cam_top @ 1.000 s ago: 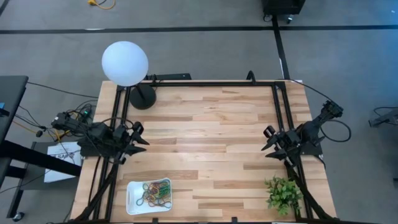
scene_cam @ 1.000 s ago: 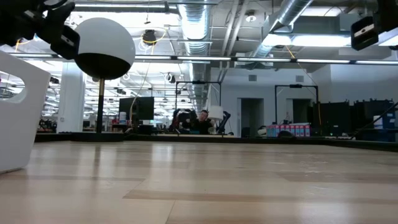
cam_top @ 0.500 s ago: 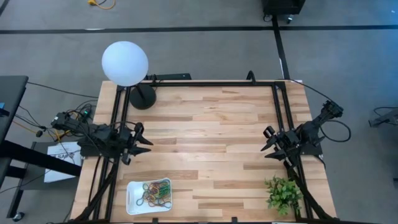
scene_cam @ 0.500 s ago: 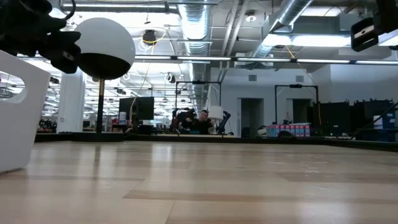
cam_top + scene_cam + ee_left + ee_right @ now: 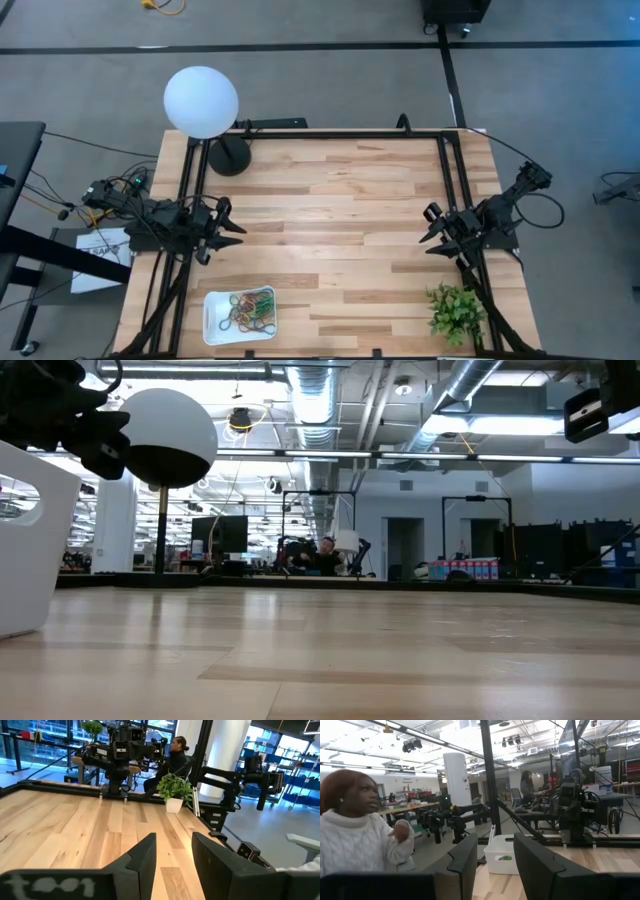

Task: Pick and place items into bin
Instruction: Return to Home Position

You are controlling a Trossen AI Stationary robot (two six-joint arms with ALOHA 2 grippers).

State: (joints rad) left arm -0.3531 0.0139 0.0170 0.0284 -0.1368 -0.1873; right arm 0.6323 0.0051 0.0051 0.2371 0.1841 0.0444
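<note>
While both arms hang over the tabletop's [image 5: 330, 200] side edges, the stock reads as follows.

1. Left end effector [image 5: 229, 226]: over the left edge, about midway along it, pointing inward across the wood. It is released, with its fingers [image 5: 142, 860] spread and nothing between them.
2. Lamp [image 5: 201, 101]: white globe on a dark base at the far left corner, well apart from the left end effector.
3. Bin [image 5: 211, 318]: white tray at the near left corner, close to the near edge. It is near the left end effector, to that end effector's side and not under it, with bare wood between. In the low view its white wall [image 5: 30, 540] fills the left margin.
4. Bands [image 5: 250, 310]: a tangled heap of red, green, yellow and orange loops, all inside the bin, none seen on the wood. No end effector touches them.
5. Right end effector [image 5: 431, 229]: over the right edge, facing inward, well apart from the bin across the tabletop. It is released, with its fingers [image 5: 462, 865] parted and holding nothing.
6. Plant [image 5: 455, 310]: green and leafy, at the near right corner, just beside the right arm.
7. Person [image 5: 360, 840]: in a white sweater, beyond the tabletop, in the right wrist view.
</note>
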